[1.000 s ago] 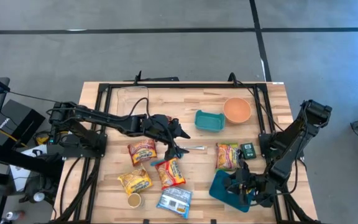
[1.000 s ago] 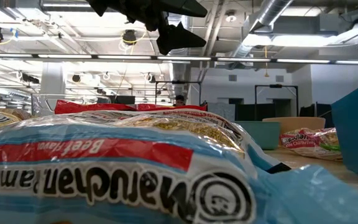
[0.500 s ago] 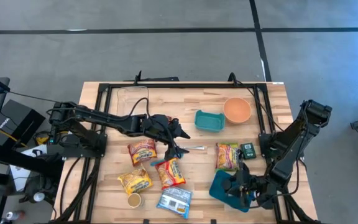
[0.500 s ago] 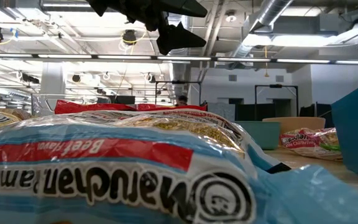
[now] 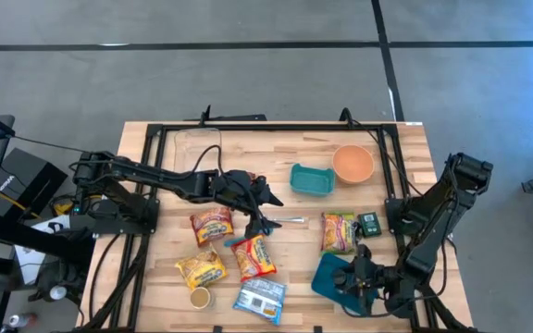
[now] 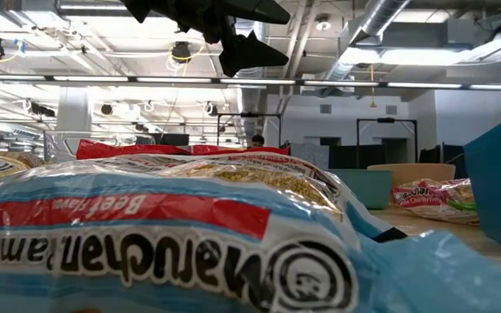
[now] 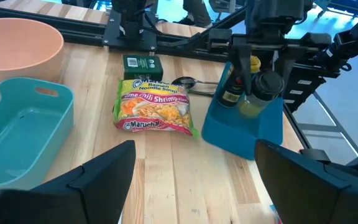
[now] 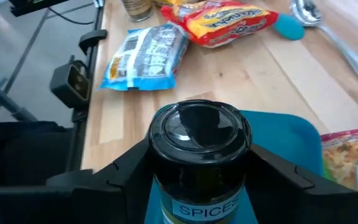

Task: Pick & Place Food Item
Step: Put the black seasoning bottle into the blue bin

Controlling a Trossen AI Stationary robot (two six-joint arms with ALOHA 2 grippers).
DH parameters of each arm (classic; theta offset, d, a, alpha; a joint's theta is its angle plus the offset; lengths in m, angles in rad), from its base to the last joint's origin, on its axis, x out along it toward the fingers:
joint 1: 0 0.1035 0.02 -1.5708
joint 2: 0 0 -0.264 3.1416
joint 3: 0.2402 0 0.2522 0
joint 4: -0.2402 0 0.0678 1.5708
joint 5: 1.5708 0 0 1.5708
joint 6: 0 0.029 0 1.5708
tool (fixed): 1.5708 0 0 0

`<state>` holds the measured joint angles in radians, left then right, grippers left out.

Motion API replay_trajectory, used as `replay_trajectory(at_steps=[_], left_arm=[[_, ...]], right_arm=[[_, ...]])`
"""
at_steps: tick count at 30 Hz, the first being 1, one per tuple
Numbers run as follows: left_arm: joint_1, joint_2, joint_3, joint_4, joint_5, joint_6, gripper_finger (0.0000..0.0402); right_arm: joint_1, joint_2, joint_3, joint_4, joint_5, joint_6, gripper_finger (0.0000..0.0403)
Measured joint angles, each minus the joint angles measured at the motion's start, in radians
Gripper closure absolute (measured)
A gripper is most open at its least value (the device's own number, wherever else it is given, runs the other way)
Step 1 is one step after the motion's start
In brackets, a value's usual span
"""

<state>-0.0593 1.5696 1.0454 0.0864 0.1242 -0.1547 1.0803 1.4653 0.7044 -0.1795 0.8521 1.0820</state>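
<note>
A spice jar (image 8: 199,134) with a black lid stands in the blue bin (image 5: 331,277) near the table's front right, beside a dark bottle with a yellow cap (image 7: 232,87). My right gripper (image 5: 359,276) is over the bin, shut on the jar. My left gripper (image 5: 262,199) hangs open above the table's middle with nothing between its fingers. A shrimp ramen pack (image 5: 338,231) lies flat just beyond the bin. Other ramen packs (image 5: 255,256) lie flat at the front centre. My right gripper pinches the spice jar between its two fingers (image 8: 126,174), one on each side of the jar's body just below the black lid (image 8: 197,186). The fingers slant down at it from the table's right. The jar's lower end is hidden inside the blue bin.
A teal tray (image 5: 311,179) and an orange bowl (image 5: 353,164) sit at the back right. A small green box (image 5: 370,223) lies by the shrimp pack, a spoon (image 5: 285,220) at the centre, a small cup (image 5: 199,297) and a blue pack (image 5: 260,298) at the front.
</note>
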Motion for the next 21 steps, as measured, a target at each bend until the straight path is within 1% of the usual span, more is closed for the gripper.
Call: replay_trajectory(at_steps=[6, 9, 18, 21], left_arm=[[0.0, 0.0, 0.0, 0.0, -0.004, 0.0, 0.0079], [0.0, 0.0, 0.0, 0.0, -0.005, 0.0, 0.0079], [0.0, 0.0, 0.0, 0.0, -0.01, 0.0, 0.0079], [0.0, 0.0, 0.0, 0.0, -0.009, 0.0, 0.0079]], right_arm=[[-0.012, 0.013, 0.001, -0.01, 0.074, -0.015, 0.0198], [-0.026, 0.013, 0.001, -0.039, 0.092, -0.016, 0.0197], [-0.064, 0.013, 0.001, -0.084, 0.09, -0.016, 0.0196], [-0.069, 0.013, 0.001, -0.084, 0.065, -0.016, 0.0196]])
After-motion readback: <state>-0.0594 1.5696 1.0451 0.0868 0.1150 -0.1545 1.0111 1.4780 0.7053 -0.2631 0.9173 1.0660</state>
